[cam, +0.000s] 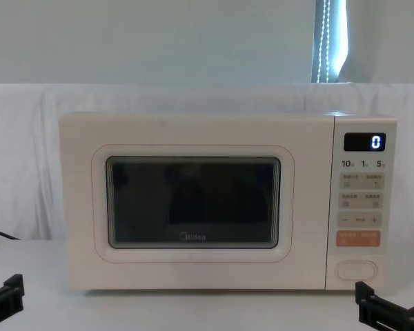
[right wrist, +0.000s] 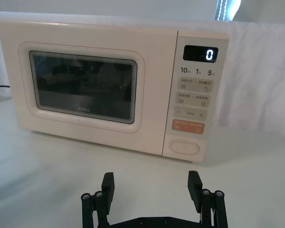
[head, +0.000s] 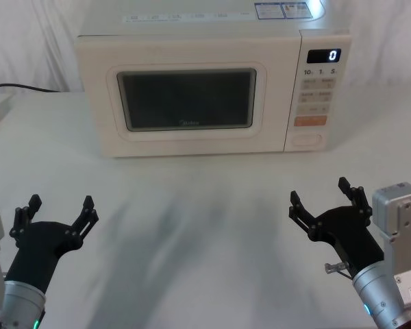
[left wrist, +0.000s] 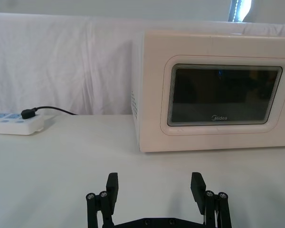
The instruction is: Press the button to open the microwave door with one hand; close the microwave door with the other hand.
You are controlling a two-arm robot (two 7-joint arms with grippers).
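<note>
The microwave door (head: 186,99) is being kept flush shut, and the button (head: 307,140) is sitting at the bottom of the control panel (head: 317,96), on the microwave's right end at the far side of the table (head: 205,199). The right gripper (head: 324,197) is being held near, jaws spread wide and empty, with the button lying straight ahead of it and farther off. The left gripper (head: 60,208), equally wide and empty, is being held well to the left, facing the door's hinge side, so the right arm is judged nearer for the press.
</note>
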